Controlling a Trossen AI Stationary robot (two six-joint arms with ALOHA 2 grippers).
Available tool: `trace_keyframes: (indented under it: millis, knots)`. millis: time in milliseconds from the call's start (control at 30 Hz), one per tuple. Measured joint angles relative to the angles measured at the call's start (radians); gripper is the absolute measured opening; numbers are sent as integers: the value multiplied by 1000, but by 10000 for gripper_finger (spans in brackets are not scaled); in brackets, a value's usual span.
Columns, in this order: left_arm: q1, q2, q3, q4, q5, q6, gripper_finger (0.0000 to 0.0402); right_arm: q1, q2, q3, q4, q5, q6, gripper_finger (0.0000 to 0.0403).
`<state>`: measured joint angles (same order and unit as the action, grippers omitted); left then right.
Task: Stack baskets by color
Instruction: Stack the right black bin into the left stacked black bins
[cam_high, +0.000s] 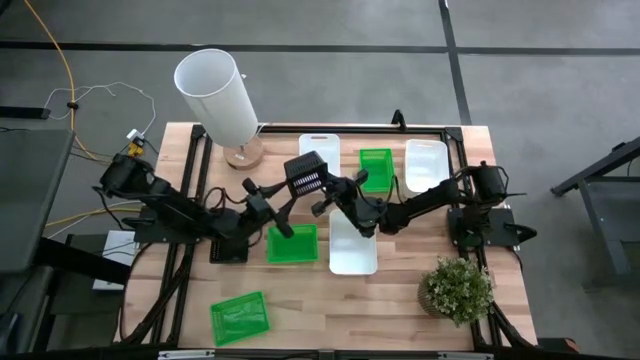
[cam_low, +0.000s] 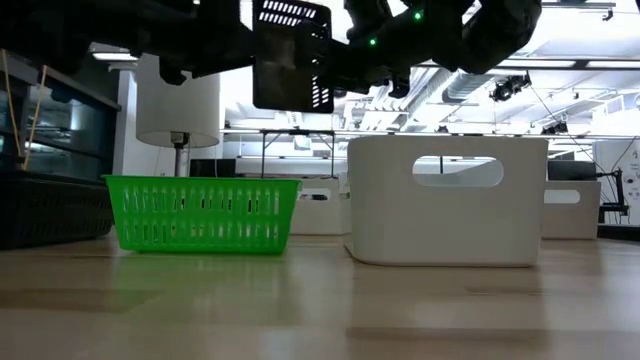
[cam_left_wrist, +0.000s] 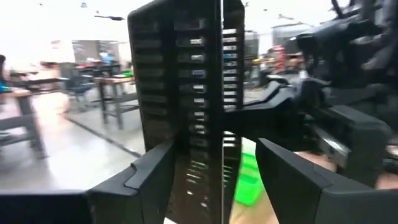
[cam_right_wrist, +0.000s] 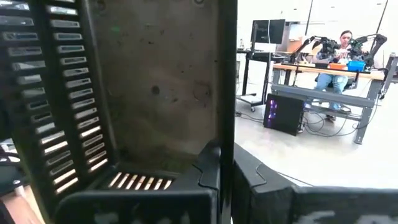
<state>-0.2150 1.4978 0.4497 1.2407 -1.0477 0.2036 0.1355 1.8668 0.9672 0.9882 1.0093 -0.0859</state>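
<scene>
A black mesh-walled basket (cam_high: 307, 172) hangs in the air over the table's middle, turned on edge with its floor upright. My right gripper (cam_high: 328, 190) is shut on it, reaching in level from the table's right. My left gripper (cam_left_wrist: 214, 148) is open and comes in level from the left, one finger on each side of the basket (cam_left_wrist: 186, 93). Green baskets rest on their floors at the middle (cam_high: 292, 243), near left (cam_high: 240, 317) and far side (cam_high: 376, 168). White baskets stand at the middle (cam_high: 353, 248) and far side (cam_high: 427, 165), (cam_high: 318, 147). My right gripper pinches one side wall of the black basket (cam_right_wrist: 225, 140), one finger (cam_right_wrist: 208, 167) inside and the other (cam_right_wrist: 258, 177) outside. The fingers come level from the table's right. The basket is lifted clear of the table (cam_low: 290, 55). I cannot tell whether my left gripper touches the basket.
A tall white cylinder (cam_high: 217, 92) on a wooden foot stands at the far left. A potted green plant (cam_high: 457, 290) stands at the near right corner. Bare wood (cam_high: 340, 320) lies along the near edge. A person sits at a bench far back in the room.
</scene>
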Motion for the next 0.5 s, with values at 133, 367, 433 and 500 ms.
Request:
trace_keyframes:
  millis: [133,367,433,500]
  knots:
    - [1,23,9,-2,-72,17,209,2,0,0,-4,-1,0,0]
    - [6,24,9,-2,-81,16,125,2,0,0,-4,-10,3,0]
    - [6,24,9,-1,-83,20,79,2,0,0,-4,-14,3,0]
    - [6,24,9,-5,-82,25,30,3,0,0,-4,-19,3,0]
